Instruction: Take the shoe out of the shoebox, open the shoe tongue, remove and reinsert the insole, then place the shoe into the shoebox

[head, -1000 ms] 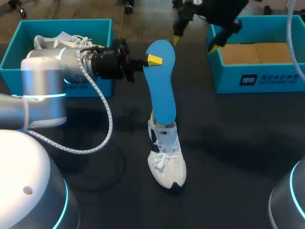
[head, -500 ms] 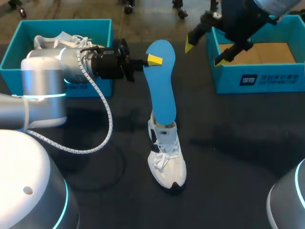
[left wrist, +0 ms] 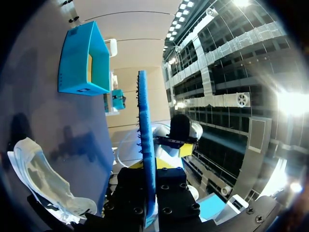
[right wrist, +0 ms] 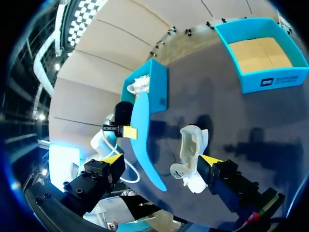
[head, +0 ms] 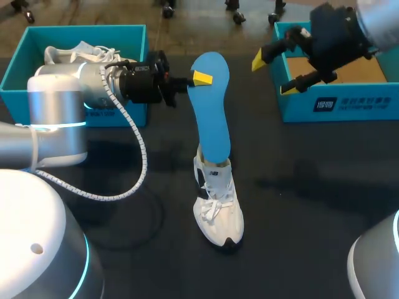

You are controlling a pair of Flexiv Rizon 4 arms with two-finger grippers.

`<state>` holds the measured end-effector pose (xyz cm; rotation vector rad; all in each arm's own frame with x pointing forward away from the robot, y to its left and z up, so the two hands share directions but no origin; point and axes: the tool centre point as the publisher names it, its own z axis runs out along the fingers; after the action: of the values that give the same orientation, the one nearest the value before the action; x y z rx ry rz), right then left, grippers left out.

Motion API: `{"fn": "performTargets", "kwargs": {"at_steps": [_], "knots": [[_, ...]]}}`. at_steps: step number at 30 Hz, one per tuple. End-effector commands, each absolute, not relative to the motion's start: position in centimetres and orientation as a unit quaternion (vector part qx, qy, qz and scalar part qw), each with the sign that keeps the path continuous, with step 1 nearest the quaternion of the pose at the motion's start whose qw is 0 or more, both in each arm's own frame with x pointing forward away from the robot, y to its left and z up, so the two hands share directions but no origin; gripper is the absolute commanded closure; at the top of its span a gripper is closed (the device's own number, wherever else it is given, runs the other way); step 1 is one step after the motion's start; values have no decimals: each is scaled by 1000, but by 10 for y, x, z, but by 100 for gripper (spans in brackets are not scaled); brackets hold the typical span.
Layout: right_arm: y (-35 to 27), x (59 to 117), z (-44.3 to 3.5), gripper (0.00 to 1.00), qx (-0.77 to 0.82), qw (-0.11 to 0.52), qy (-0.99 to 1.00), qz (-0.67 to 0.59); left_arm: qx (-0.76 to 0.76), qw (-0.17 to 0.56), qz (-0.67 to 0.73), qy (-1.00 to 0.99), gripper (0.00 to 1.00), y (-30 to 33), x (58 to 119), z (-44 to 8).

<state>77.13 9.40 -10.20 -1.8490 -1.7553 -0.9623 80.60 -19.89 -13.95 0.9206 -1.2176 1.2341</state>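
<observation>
head view: the left hand (head: 194,80) comes in from the left and is clamped on the far end of the blue insole (head: 211,118), one yellow tip lying on its face. the insole is held about flat, its near end in the air above the white shoe (head: 217,202), which rests on the dark surface (head: 312,212) near the middle, toe toward the robot. the right hand (head: 273,75) hangs over the near left corner of the right shoebox (head: 336,104), fingers apart, gripping nothing. a left shoebox (head: 17,65) holds a second shoe (head: 75,53).

left wrist view: the insole (left wrist: 144,125) shows edge-on, pinched between the fingers of the left hand (left wrist: 148,168) and running straight ahead of it. the shoe (left wrist: 43,186) lies beside the hand on the surface, and the right shoebox (left wrist: 79,60) sits farther ahead.

right wrist view: the right hand (right wrist: 161,159) has its two yellow tips wide apart. ahead of them the insole (right wrist: 142,130) shows beside the shoe (right wrist: 190,147), with the left hand (right wrist: 126,130) gripping it. the right shoebox (right wrist: 270,79) stands well apart from the shoe.
</observation>
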Motion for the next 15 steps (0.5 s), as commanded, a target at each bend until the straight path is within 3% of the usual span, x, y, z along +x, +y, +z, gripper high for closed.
{"fn": "performTargets", "kwargs": {"at_steps": [1,2,15], "knots": [[91,773,-110,0,-628,276,-624,-374,389,556,523,-516,100,-199,806,-140],[92,774,-112,0,-632,258,-651,-333,389,556,523,-516,100,-199,806,-140],[92,774,-112,0,-632,258,-651,-333,389,556,523,-516,100,-199,806,-140]]}}
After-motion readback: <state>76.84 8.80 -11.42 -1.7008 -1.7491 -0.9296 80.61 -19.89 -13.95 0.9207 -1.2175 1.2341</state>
